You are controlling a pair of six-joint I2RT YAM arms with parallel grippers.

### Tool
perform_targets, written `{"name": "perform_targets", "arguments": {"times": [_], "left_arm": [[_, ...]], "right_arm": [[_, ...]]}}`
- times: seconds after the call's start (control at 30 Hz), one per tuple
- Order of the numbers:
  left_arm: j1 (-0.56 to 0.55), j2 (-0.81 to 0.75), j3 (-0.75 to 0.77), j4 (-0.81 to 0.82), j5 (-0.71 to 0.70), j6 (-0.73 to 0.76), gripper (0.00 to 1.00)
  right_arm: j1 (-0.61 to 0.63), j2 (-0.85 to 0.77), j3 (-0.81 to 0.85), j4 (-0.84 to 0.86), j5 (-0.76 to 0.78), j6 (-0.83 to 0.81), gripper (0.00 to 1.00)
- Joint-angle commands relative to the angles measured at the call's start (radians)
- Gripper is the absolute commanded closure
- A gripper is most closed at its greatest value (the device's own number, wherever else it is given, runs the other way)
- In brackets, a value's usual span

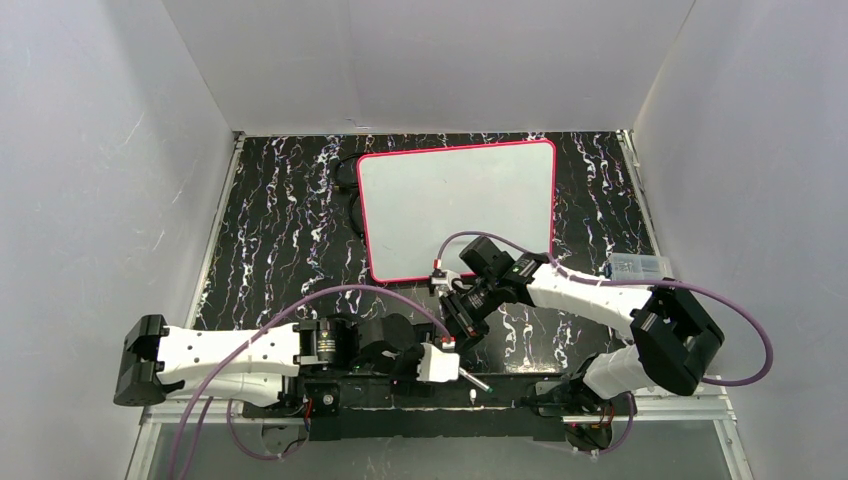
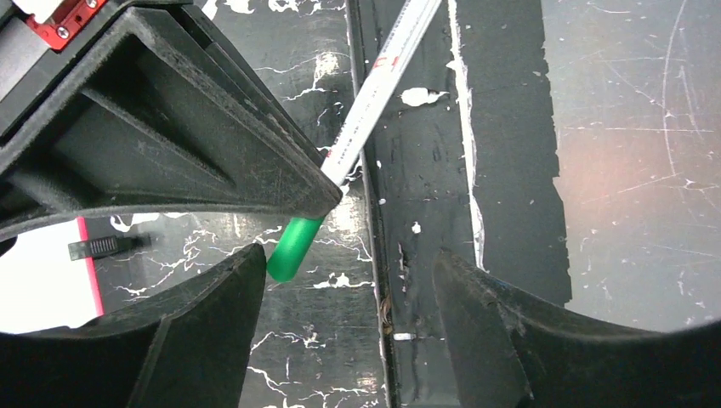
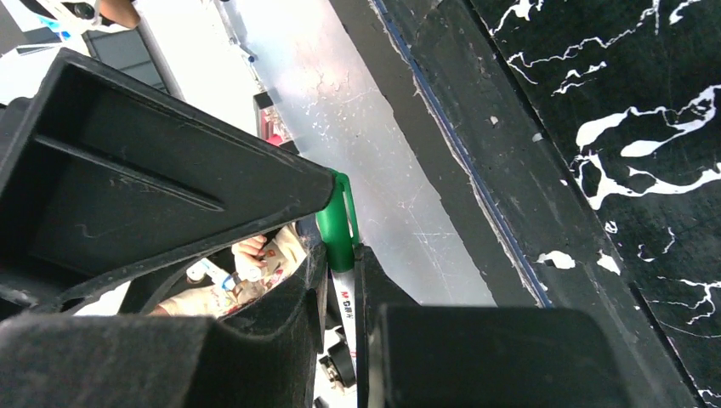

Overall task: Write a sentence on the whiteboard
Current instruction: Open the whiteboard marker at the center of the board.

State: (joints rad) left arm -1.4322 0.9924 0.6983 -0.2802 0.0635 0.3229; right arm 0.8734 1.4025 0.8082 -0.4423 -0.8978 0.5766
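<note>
The whiteboard (image 1: 455, 205), white with a pink-red rim, lies flat at the back middle of the table, and its surface is blank. No green sentence shows on it. A corner of the board also shows in the left wrist view (image 2: 38, 285). My right gripper (image 1: 463, 322) is just in front of the board's near edge. In the right wrist view my right gripper (image 3: 342, 259) is shut on a white marker with a green cap (image 3: 337, 228). My left gripper (image 2: 349, 331) is open, with the marker's green cap (image 2: 293, 248) just beyond its left finger. In the top view my left gripper (image 1: 457, 367) is right below the right one.
A clear plastic box (image 1: 637, 266) sits at the table's right edge. Black clips and a cord (image 1: 345, 190) lie along the board's left edge. The table's front rail (image 2: 425, 212) runs under the grippers. White walls close in three sides.
</note>
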Motion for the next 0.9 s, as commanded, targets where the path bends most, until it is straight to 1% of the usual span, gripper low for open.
{"name": "perform_targets", "arguments": {"times": [0.0,0.13,0.23,0.3,0.37,0.4,0.43,0.47,0.57,0.63,0.7,0.73,0.77,0.8,0.87], "left_arm": [[-0.02,0.013,0.022,0.015,-0.036,0.006,0.33],[-0.036,0.035,0.027,0.024,-0.037,0.001,0.36],[-0.045,0.047,0.034,0.024,-0.041,-0.009,0.46],[-0.049,0.057,0.038,0.027,-0.042,-0.017,0.55],[-0.05,0.072,0.046,0.03,-0.048,-0.04,0.67],[-0.05,0.079,0.051,0.031,-0.05,-0.063,0.79],[-0.049,0.086,0.059,0.028,-0.05,-0.087,0.94],[-0.05,0.085,0.059,0.024,-0.05,-0.107,1.0],[-0.049,0.057,0.033,0.023,-0.132,-0.153,1.0],[-0.046,0.03,0.016,0.007,-0.172,-0.16,1.0],[-0.039,0.008,0.007,-0.017,-0.201,-0.161,1.0],[-0.03,0.0,0.005,-0.033,-0.207,-0.157,1.0],[-0.019,-0.007,0.004,-0.047,-0.207,-0.153,1.0],[-0.005,-0.011,0.006,-0.062,-0.199,-0.149,1.0],[0.033,-0.016,0.015,-0.086,-0.173,-0.141,1.0]], "right_arm": [[0.017,0.003,0.054,0.02,-0.053,0.002,0.99],[0.031,0.003,0.058,0.02,-0.06,0.002,0.99],[0.033,0.005,0.058,0.019,-0.061,0.001,0.99],[0.033,0.006,0.06,0.021,-0.059,0.0,0.99],[0.033,0.006,0.066,0.022,-0.049,0.002,0.99],[0.033,0.004,0.069,0.022,-0.043,0.002,0.99],[0.033,0.003,0.072,0.022,-0.027,0.004,0.99],[0.033,-0.001,0.076,0.022,-0.008,0.008,0.99],[0.029,-0.02,0.081,0.018,0.062,0.031,0.99],[0.012,-0.04,0.082,0.024,0.097,0.048,0.85],[-0.021,-0.074,0.08,0.037,0.126,0.062,0.75],[-0.052,-0.096,0.073,0.046,0.133,0.07,0.64],[-0.08,-0.117,0.063,0.059,0.138,0.081,0.56],[-0.107,-0.143,0.054,0.073,0.138,0.093,0.49],[-0.162,-0.191,0.031,0.099,0.145,0.109,0.39]]}}
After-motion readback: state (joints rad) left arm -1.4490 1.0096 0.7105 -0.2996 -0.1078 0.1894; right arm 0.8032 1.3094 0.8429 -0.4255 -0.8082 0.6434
